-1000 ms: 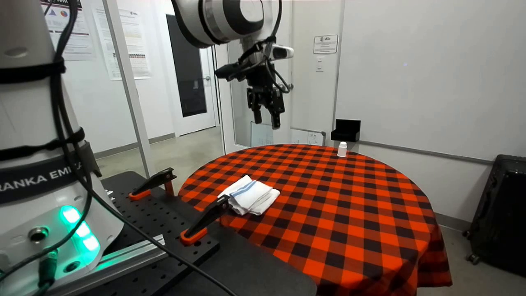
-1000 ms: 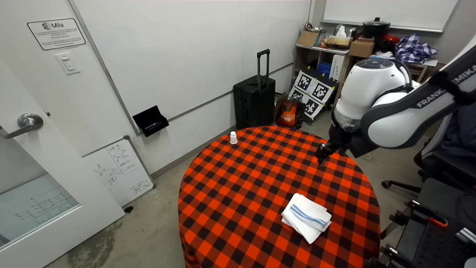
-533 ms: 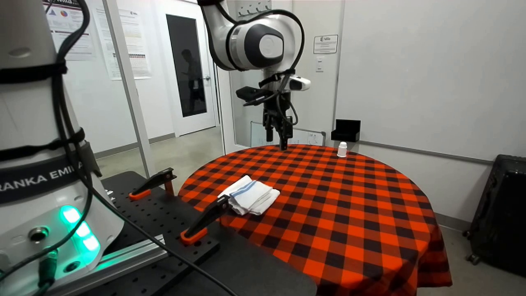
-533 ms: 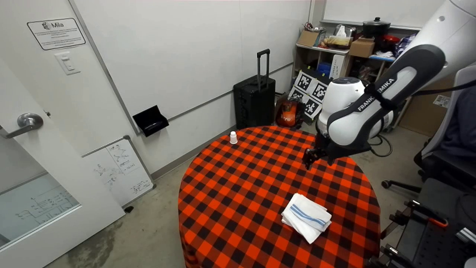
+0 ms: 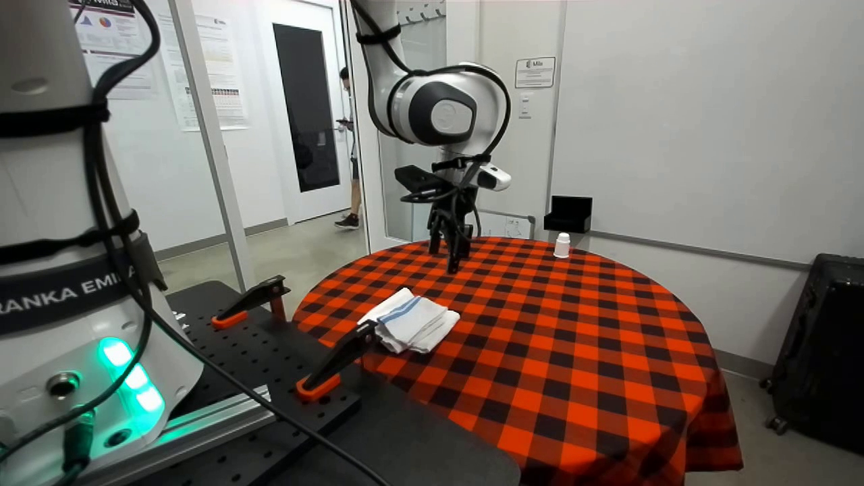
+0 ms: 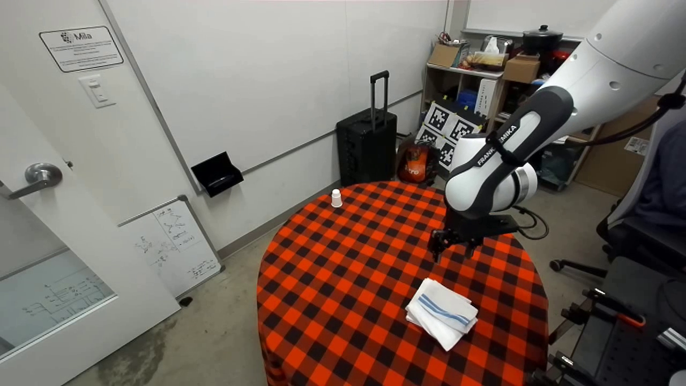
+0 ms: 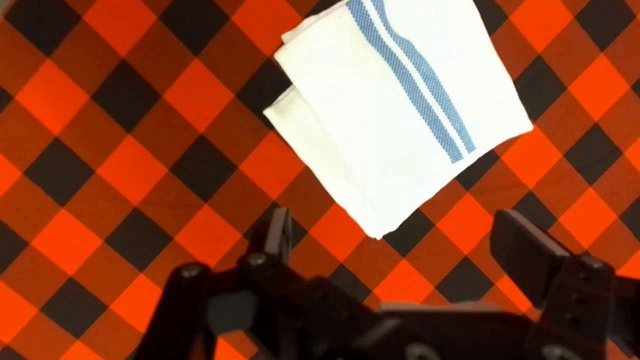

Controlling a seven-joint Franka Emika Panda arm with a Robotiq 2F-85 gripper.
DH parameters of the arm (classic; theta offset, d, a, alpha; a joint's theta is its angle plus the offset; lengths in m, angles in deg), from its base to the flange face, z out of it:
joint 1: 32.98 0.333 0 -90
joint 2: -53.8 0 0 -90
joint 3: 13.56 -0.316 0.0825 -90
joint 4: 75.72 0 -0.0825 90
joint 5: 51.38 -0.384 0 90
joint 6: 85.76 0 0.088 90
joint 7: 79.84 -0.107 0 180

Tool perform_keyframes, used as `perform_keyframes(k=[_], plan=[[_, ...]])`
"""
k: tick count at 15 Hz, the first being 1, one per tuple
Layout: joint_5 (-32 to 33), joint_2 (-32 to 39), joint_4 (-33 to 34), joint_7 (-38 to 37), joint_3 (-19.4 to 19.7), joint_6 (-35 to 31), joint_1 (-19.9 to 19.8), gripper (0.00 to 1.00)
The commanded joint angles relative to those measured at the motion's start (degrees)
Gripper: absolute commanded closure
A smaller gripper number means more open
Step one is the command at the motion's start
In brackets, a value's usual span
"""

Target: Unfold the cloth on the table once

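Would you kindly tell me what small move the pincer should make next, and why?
I'd ease the open pincer toward the folded cloth and lower it over the nearest corner, probably the easiest place to pinch a layer: in the wrist view that corner points between the parted fingers, while both exterior views show the pincer apart from the cloth.

round table [image 6: 370, 252], checked tablecloth [image 5: 574, 351]; on it folded cloth [image 6: 442, 315], white object [image 6: 336, 199]

cloth [image 6: 442, 313], container [image 6: 336, 199] well apart on table [image 6: 343, 268]; gripper [image 7: 392, 227] above.
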Motion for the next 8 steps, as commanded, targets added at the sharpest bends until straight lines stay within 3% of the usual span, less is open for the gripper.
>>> perform_keyframes(k=[1, 8], plan=[[-3.1, 3.3, 3.5, 6.0, -2.2, 3.2, -1.8, 0.00], [-0.7, 8.3, 7.2, 14.2, -2.5, 5.1, -1.9, 0.00]])
